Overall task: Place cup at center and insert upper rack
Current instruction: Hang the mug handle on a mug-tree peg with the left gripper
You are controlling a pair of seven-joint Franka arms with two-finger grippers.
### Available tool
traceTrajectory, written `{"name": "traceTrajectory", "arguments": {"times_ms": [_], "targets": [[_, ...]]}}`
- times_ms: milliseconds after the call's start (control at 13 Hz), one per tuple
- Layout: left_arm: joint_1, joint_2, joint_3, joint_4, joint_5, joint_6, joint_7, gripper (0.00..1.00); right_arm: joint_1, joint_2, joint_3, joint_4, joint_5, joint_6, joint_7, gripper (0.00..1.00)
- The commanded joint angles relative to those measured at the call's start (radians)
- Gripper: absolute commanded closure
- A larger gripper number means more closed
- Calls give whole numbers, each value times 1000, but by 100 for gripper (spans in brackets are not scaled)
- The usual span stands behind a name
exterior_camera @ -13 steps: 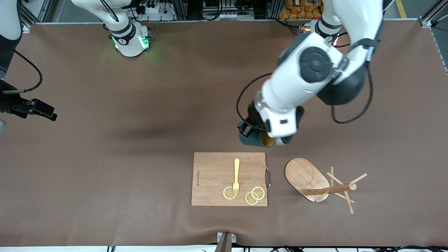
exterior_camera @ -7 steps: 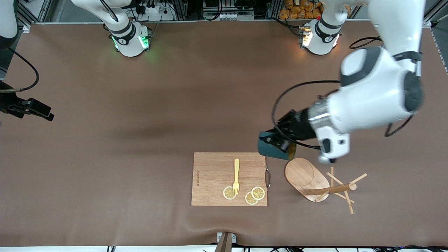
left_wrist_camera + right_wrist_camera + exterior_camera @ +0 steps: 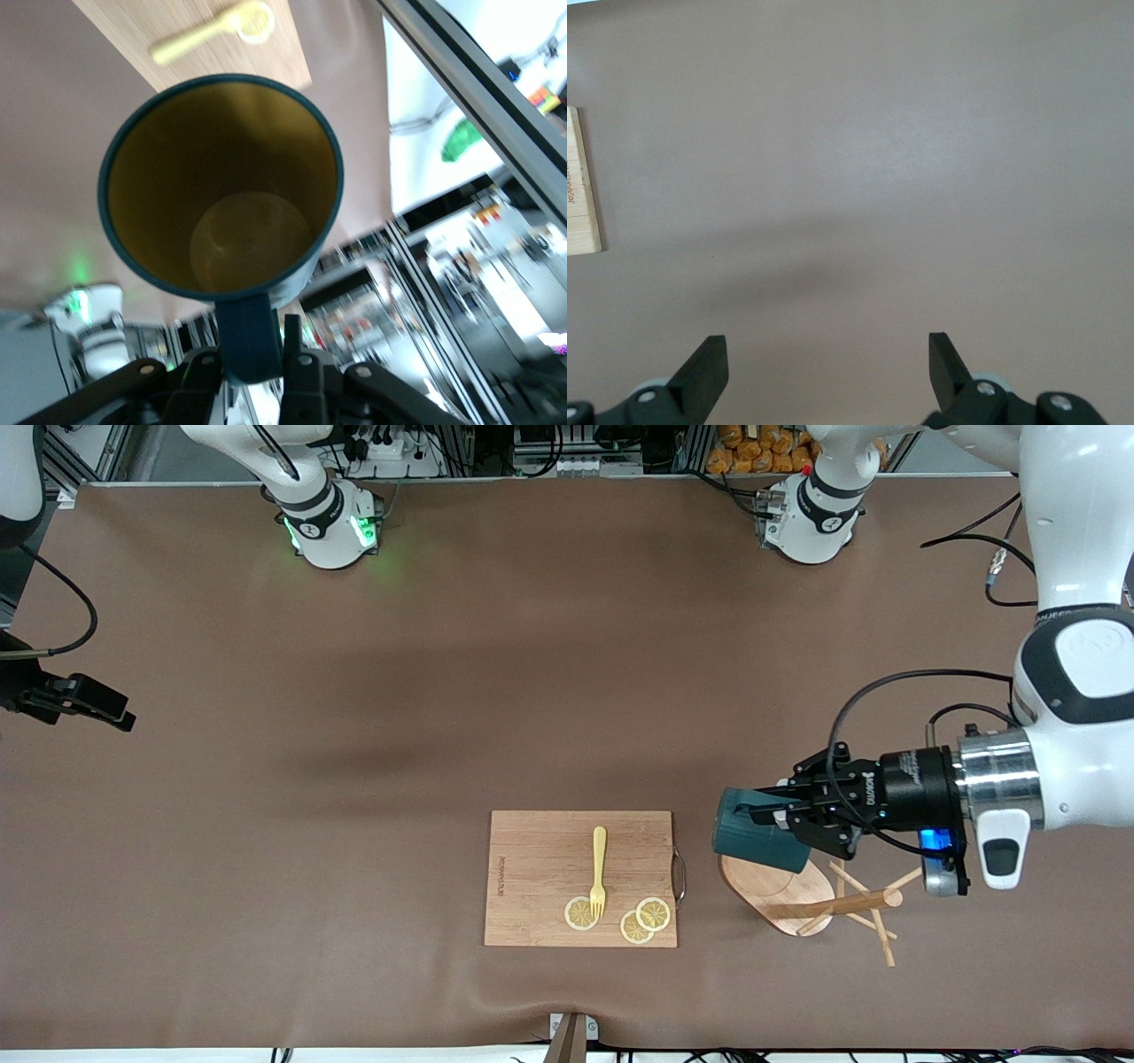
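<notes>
My left gripper is shut on the handle of the dark teal cup and holds it on its side in the air, over the oval base of the wooden rack. The rack stands upright on the table, beside the cutting board toward the left arm's end, its post rising and its peg sticks jutting out. The left wrist view shows the cup's tan-yellow inside and its handle between my fingers. My right gripper waits open at the right arm's end, over bare table.
A rectangular wooden cutting board lies near the front edge with a yellow fork and three lemon slices on it. It has a metal handle on the rack's side. Its edge shows in the right wrist view.
The left arm swung toward its own end of the table and toward the front camera. It carried the cup from beside the board's far edge to over the rack's base.
</notes>
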Motion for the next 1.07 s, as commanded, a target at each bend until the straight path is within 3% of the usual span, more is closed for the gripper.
{"name": "traceTrajectory", "arguments": {"times_ms": [0,690,997], "targets": [[59,35,-21,-5,-126,-8,87,100,-8,-10,5,5,0,-13,10,0],[154,171,-15,-7,-194,-256,393,100,-8,-11,5,10,0,-13,10,0],[163,207,-15,-7,-197,-299,415,100,-8,-11,5,10,2,-14,10,0]]}}
